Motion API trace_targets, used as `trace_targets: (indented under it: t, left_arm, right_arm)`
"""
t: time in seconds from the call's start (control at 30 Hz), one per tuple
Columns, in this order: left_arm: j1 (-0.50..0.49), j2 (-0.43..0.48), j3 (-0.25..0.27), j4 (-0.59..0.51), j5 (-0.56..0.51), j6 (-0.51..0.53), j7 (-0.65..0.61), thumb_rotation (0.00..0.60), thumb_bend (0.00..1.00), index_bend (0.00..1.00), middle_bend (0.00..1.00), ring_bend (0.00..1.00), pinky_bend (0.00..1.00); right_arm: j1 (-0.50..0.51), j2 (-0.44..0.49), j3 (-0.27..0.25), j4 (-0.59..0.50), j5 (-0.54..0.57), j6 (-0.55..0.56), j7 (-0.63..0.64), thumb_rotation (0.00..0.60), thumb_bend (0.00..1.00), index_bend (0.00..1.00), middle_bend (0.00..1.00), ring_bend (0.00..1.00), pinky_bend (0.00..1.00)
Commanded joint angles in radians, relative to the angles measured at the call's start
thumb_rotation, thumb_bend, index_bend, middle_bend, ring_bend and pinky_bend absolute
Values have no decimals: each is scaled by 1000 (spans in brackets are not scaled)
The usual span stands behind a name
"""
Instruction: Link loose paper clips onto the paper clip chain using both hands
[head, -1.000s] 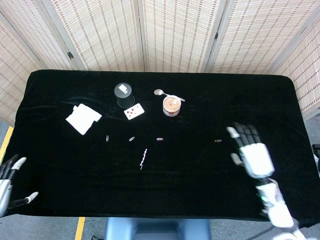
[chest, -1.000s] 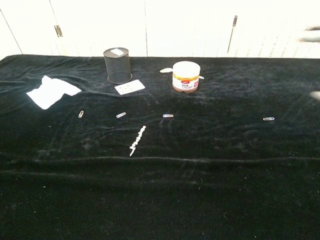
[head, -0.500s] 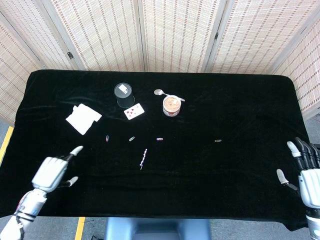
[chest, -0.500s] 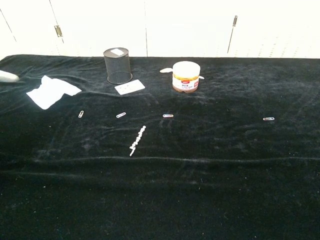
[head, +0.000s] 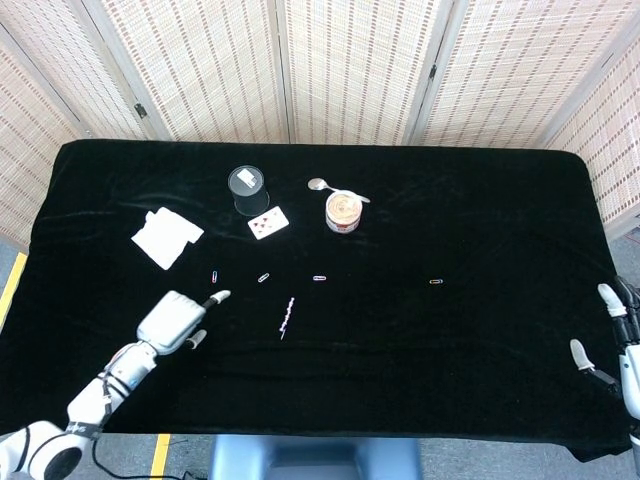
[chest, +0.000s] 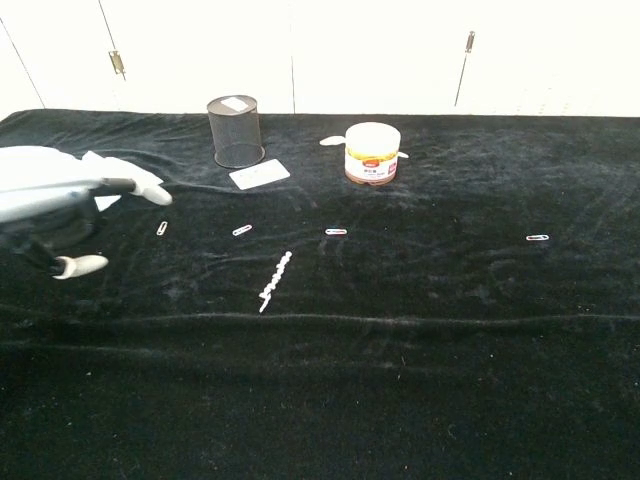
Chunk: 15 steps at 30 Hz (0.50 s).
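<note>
I am holding my left robot hand (head: 176, 320) low over the table (head: 450, 340), one finger stretched out and nothing in its grip. The paper clip chain (head: 287, 317) is lying to its right, long axis running near-to-far with a slight tilt. Just beyond the fingertip sits the leftmost loose clip (head: 214, 275), the nearest of four. My right robot hand (head: 620, 345) is hanging spread and empty at the table's far right edge, well apart; the chest view is missing it entirely, though it is showing the chain's links more plainly.
</note>
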<state>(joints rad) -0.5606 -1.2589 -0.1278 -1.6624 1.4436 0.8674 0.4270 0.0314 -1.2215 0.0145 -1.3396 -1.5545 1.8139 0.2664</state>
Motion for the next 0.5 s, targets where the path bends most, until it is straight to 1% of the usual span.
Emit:
trace_targets:
  t: [0.03,0.23,0.47,0.5]
  left_arm:
    - [-63,-56,-1,32,-35,-45,108,600,467,148,832,842,875]
    - [-119,-110,13,35,-79,-81,209,600,496,132,832,843,875]
    - [-168,-188,38,66,-110,-67,373,600,505,115,831,842,875]
    - [-174,-196,40,65,-116,-69,382,600,506,112,832,842,875]
  right_arm:
    - [-4,0,7,5,2,-8,13,600,364,0,0,0,0]
    - [-18,1,31,17,21,-18,49,600,364,0,0,0,0]
    - [-26,2,48,28,31,-41,78,600,364,0,0,0,0]
    - [-27,3,49,29,32,-44,83,600,364,0,0,0,0]
